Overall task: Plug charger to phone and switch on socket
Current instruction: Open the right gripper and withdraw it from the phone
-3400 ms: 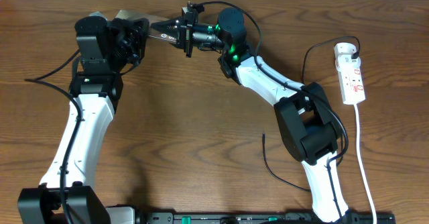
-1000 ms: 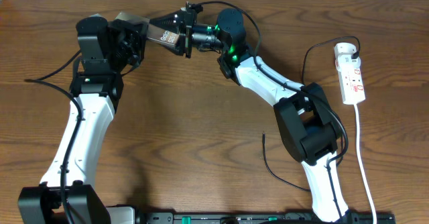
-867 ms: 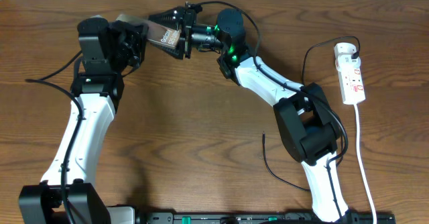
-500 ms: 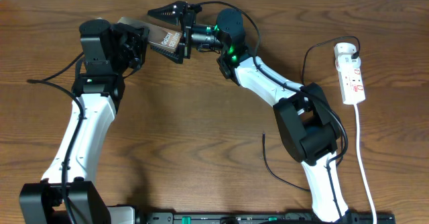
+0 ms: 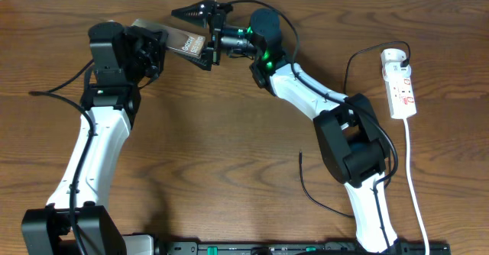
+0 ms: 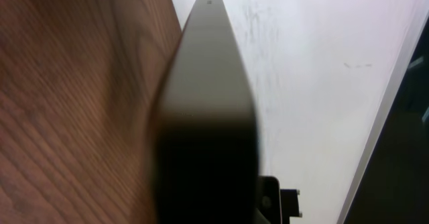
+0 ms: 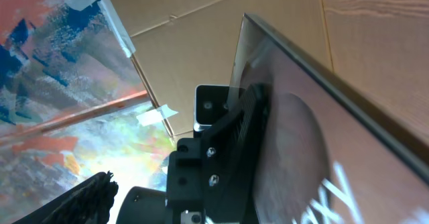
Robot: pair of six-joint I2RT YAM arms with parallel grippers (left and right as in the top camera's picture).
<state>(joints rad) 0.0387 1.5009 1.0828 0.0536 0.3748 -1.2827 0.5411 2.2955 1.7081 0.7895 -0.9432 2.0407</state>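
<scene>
Our left hand (image 5: 151, 43) is clenched on one end of the flat dark phone with white lettering (image 5: 186, 41), which is near the far edge of the brown wooden table (image 5: 214, 133). Our right hand (image 5: 191, 38) is released, its fingers spread wide either side of the phone's other end. The narrow white power strip (image 5: 402, 87) lies well apart at the right. The thin black charger cable (image 5: 300, 169) lies nearer the front edge.

In your left wrist view the phone (image 6: 208, 83) is edge-on. Its near end blurs to black, hiding the fingers of the left tool (image 5: 155, 35). From the right wrist, the phone's white lettering (image 7: 337, 189) is cut off at the bottom edge. Overhead, the charger (image 5: 347, 72) vanishes behind the right arm (image 5: 344, 144). The switches on the socket (image 5: 400, 87) are too small for you to tell on from off.
</scene>
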